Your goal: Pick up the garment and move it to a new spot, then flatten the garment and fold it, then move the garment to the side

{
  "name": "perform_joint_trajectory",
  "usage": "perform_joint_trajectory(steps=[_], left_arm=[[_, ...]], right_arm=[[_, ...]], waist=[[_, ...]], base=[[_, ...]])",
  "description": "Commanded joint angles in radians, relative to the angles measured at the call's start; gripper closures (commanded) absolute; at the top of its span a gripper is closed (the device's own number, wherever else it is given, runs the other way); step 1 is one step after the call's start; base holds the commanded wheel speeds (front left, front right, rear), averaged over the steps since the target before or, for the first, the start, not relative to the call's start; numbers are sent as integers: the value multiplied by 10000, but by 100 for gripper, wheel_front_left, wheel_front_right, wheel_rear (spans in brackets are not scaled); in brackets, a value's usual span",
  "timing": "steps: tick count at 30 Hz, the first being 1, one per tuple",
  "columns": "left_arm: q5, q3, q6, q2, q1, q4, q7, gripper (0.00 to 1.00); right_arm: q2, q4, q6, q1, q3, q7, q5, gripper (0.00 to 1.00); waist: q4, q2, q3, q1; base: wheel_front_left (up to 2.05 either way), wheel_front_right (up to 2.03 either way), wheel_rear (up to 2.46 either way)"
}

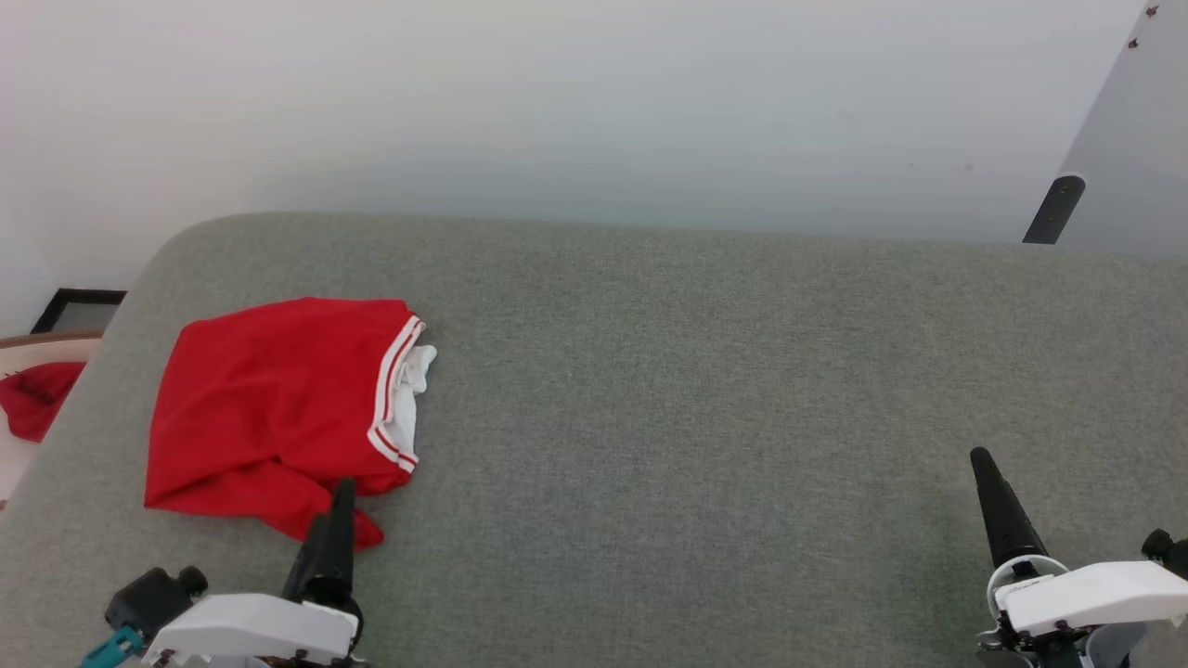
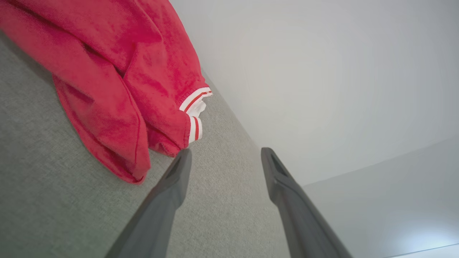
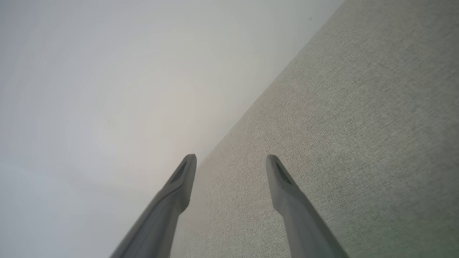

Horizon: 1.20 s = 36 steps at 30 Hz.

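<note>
- The garment [image 1: 269, 399] lies bunched on the grey bench [image 1: 742, 390], at about 9 o'clock in the head view, close to the bench's rounded left corner.
- The left gripper [image 2: 226, 152] is released, jaws spread wide with nothing between them. 1 finger tip sits at the garment's 6 o'clock edge, just beside its nearest fold; I cannot tell whether it touches.
- The right gripper [image 3: 231, 157] is also released and empty, over bare bench at about 4 o'clock, well apart from the garment.
- Risk: a pinch at that loose lower fold would likely take only 1 layer, so the heap would drag or unroll rather than lift.
- Risk: with the garment so near the left edge, a push toward 9 o'clock could slide it off the bench.
- Risk: a small red cloth [image 1: 32, 399] lies off the bench at 9 o'clock, and a reach too far left could take it instead.
- Direction: the striped trim [image 1: 394, 390] faces 3 o'clock, with white lining [image 1: 413, 371] spilling out there.
- Long axis: judged loosely, since the garment is crumpled, it runs from about 1 o'clock to 7 o'clock. I cannot tell which end is the neck or the hem.
</note>
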Motion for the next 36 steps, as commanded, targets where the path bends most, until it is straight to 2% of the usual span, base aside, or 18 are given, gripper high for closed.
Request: perform_joint_trajectory(steps=[1,17,27,36], left_arm=[[411,-39,43,110,-208,-147,-96,0],[3188,-134,65,218,35,-77,-642,0],[4645,-191,121,262,109,-47,-946,0],[5435,190,30,215,272,-319,-1190,0]], right_arm=[[-111,-98,3,-266,68,-107,-487,0],[14,-177,4,-231,141,-657,-4030,0],[51,-132,5,-249,162,-960,-5470,0],[34,22,6,-282,177,-1166,-6519,0]], waist=[[0,0,0,0],[-89,0,-16,0],[-152,0,-45,0],[-186,0,-49,0]], base=[[0,0,0],[0,0,0],[0,0,0],[0,0,0]])
